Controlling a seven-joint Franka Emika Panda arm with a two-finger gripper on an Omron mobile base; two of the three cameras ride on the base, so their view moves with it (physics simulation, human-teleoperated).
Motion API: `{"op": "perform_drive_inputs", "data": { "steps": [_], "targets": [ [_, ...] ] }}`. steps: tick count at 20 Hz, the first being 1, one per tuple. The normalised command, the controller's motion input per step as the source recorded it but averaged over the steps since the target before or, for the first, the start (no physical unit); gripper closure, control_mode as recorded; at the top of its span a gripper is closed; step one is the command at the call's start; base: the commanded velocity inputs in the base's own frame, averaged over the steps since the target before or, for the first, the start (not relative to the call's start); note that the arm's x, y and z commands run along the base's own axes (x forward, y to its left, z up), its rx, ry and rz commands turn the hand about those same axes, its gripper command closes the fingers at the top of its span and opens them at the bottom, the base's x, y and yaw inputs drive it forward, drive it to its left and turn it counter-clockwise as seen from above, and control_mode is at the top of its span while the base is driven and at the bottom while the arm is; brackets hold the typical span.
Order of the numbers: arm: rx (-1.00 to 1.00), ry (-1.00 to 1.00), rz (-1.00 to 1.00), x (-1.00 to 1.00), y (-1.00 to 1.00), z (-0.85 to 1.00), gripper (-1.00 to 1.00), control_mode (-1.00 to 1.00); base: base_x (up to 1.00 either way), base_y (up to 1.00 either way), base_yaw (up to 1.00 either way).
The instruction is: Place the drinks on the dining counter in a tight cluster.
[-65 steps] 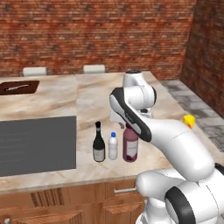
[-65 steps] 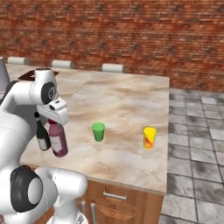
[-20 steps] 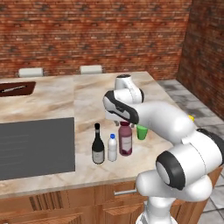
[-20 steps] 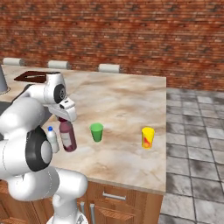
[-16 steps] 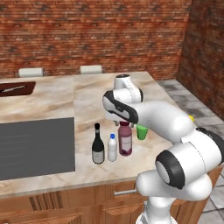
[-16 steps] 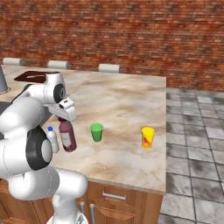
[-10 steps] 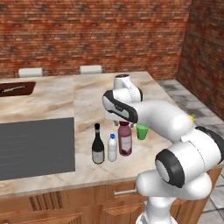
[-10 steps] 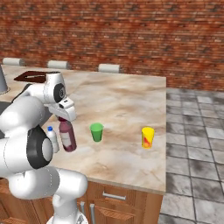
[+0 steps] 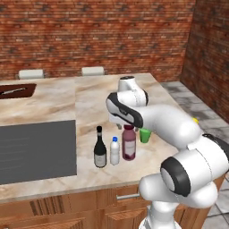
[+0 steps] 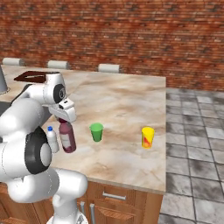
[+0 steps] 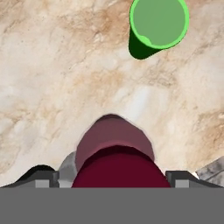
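Pincer (image 11: 113, 177): I see it released, jaws straddling the juice bottle (image 9: 129, 143) cap.
Bottles: juice, water bottle (image 9: 115, 151), wine bottle (image 9: 100, 148) clustered on counter (image 9: 89, 107).
Advice: I lift straight up, avoiding tipping.

A glossy white arm (image 9: 165, 120) of rounded, bulging segments rises from a white base. White discs cap its joints, and black bands ring the seams between links.

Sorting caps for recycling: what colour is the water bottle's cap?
Blue, on the water bottle; clearest in the left base view.
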Motion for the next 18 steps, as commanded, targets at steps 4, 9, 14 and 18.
{"op": "perform_drive_inputs", "data": {
  "steps": [4, 9, 14, 18],
  "targets": [
    [0.00, 0.00, -0.02, -0.13, -0.01, 0.10, -1.00, -1.00, 0.00, 0.00, 0.00],
    [0.00, 0.00, 0.00, -0.09, 0.00, 0.14, -1.00, -1.00, 0.00, 0.00, 0.00],
    [0.00, 0.00, -0.03, -0.23, -0.05, 0.03, -1.00, -1.00, 0.00, 0.00, 0.00],
    [0.00, 0.00, -0.06, -0.33, -0.02, 0.00, -1.00, -1.00, 0.00, 0.00, 0.00]
  ]
}}
